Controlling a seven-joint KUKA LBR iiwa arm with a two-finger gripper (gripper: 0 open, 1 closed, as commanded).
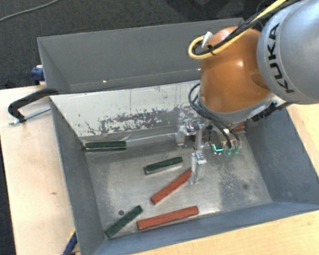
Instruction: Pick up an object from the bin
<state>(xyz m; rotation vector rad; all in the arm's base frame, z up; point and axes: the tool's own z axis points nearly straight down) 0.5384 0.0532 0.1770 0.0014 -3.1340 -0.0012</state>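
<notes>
The claw sits low at the upper right end of a slanted red-brown bar. I cannot tell how wide it is. A dark green bar lies just to its left.

Bin floor rt side open, slanted red bar + green bar block ctr

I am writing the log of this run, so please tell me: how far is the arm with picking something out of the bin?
Done: the gripper is low inside the bin, at the upper end of the slanted red-brown bar.
In hand: nothing is lifted; that bar lies on the floor.
Left: to grasp it and raise it.
The green bar and the flat red-brown bar lie apart from the gripper.
</notes>
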